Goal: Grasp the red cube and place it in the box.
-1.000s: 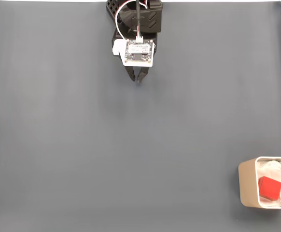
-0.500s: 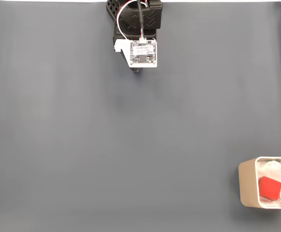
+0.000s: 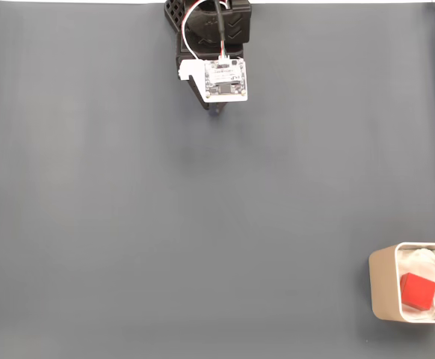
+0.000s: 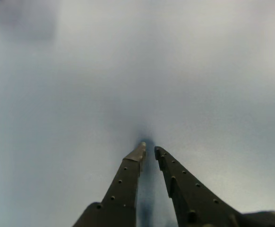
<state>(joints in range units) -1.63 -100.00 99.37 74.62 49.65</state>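
The red cube (image 3: 418, 291) lies inside the pale beige box (image 3: 380, 293) at the bottom right corner of the fixed view, resting on white wadding (image 3: 425, 261). My gripper (image 3: 216, 110) is far from it at the top centre, close to the arm's base, mostly hidden under the white wrist board (image 3: 224, 78). In the wrist view the gripper (image 4: 149, 147) points at the bare grey mat just below it, its two dark fingers (image 4: 128, 175) nearly touching at the tips with nothing between them.
A plain dark grey mat (image 3: 165, 224) covers the whole table. The box is cut off by the right edge of the fixed view. The arm's black base (image 3: 208, 15) sits at the top edge.
The arm has pulled back towards its base; the fingers, visible below the wrist board a second ago, are now almost hidden beneath it. Cube and box have not moved.
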